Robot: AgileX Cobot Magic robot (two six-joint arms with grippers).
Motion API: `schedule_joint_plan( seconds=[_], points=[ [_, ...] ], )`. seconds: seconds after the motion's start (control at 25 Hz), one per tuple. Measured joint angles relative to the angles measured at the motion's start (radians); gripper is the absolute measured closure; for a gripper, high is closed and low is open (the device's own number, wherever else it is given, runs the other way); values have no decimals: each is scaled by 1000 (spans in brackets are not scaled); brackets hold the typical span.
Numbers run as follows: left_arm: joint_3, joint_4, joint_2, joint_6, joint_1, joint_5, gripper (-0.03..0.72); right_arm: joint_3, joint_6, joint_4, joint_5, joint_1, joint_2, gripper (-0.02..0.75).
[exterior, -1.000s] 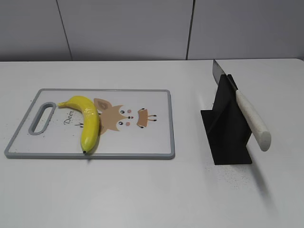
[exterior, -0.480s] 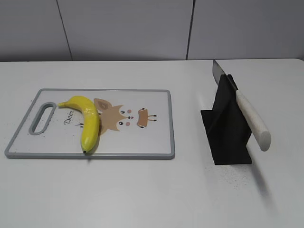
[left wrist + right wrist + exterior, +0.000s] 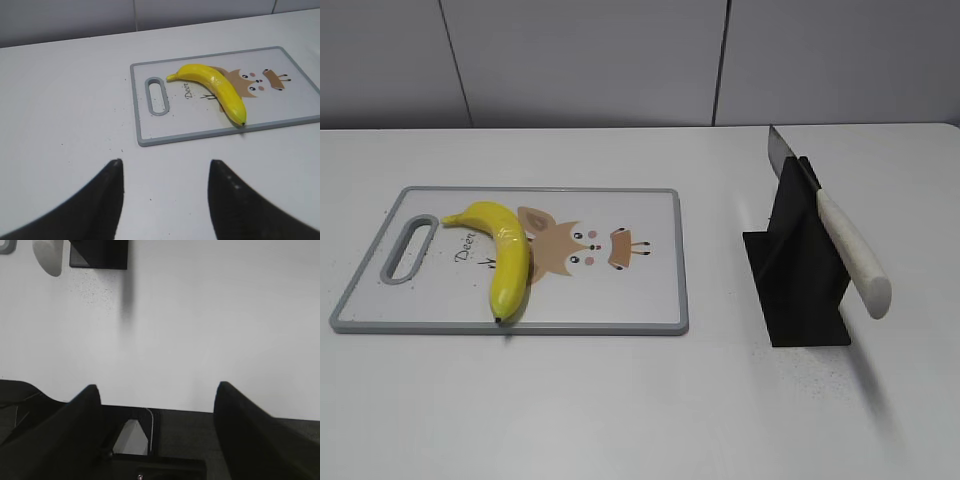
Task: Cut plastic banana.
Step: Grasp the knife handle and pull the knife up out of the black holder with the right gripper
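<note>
The plastic banana (image 3: pixel 504 254) lies on the left half of a grey-rimmed white cutting board (image 3: pixel 620 305), dark tip toward the front edge. It also shows in the left wrist view (image 3: pixel 215 90), far ahead of my left gripper (image 3: pixel 165 167), which is open and empty over bare table. A knife with a white handle (image 3: pixel 850 250) leans in a black stand (image 3: pixel 800 290) on the right. My right gripper (image 3: pixel 156 390) is open and empty near the table's front edge; the knife handle end (image 3: pixel 47 257) and the stand (image 3: pixel 100 254) show at the top left. Neither gripper appears in the exterior view.
The cutting board has a handle slot (image 3: pixel 408 247) at its left end and a printed cartoon deer in the middle. The white table (image 3: pixel 620 400) meets a grey panelled wall at the back. Small dark specks lie near the stand.
</note>
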Motion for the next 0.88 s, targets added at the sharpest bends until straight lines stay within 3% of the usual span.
schedule_joint_plan(
  seconds=[0.28,0.6,0.88],
  points=[
    [0,0,0,0,0,0,167,-126,-3,16,4,15,194,192],
    [0,0,0,0,0,0,167,-257,-3,12,2,176,392,192],
    [0,0,0,0,0,0,167,-367,18,9,2,250,547,196]
  ],
)
